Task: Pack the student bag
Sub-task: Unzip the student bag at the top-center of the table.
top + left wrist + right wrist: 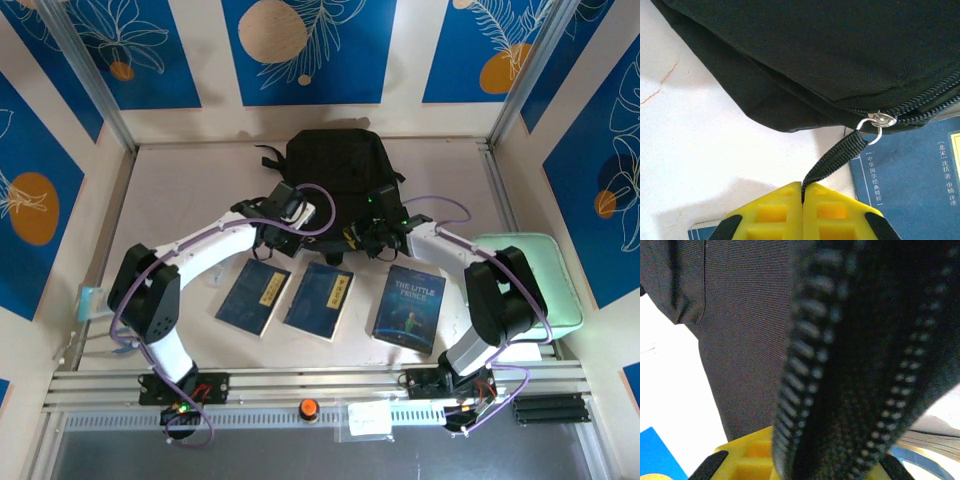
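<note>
The student bag is a black fabric backpack lying at the back middle of the table. My left gripper sits at its near left corner. In the left wrist view this gripper is shut on the black webbing pull, which hangs from the metal zip slider. My right gripper is at the bag's near right edge. There, a fold of black fabric with zip teeth runs down between its yellow fingers, and the gripper is shut on it.
Three blue books lie in a row in front of the bag: one on the left, one in the middle and "The Little Prince". A mint-green plastic tray lies at the right behind my right arm. Walls close in the table.
</note>
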Robot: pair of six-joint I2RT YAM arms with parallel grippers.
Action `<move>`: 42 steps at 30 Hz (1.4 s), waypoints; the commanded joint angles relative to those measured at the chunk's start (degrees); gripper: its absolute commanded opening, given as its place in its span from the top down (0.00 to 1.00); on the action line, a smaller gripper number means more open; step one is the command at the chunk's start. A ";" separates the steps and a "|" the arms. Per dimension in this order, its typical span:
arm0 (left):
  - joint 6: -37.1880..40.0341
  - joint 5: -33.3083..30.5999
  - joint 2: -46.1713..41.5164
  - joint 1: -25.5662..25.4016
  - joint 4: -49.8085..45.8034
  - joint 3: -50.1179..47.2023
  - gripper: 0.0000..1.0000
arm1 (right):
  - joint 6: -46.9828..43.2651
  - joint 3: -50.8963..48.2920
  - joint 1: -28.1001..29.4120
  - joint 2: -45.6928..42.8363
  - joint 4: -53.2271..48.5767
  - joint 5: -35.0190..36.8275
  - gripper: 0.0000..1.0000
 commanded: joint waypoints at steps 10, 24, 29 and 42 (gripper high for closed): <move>-1.03 -2.01 5.40 4.11 -0.63 1.27 1.00 | -2.40 -0.35 -0.40 -3.60 -2.11 1.71 0.88; 0.18 2.90 10.35 7.94 0.37 6.15 1.00 | -3.43 -1.89 -0.84 -6.33 -2.40 0.65 0.88; 0.46 1.47 9.10 8.10 2.35 5.17 1.00 | -3.62 -2.38 -1.11 -6.42 -2.45 0.57 0.88; -1.10 -2.79 14.78 12.72 3.93 11.17 1.00 | -3.49 -4.87 -1.55 -9.30 -1.96 0.38 0.88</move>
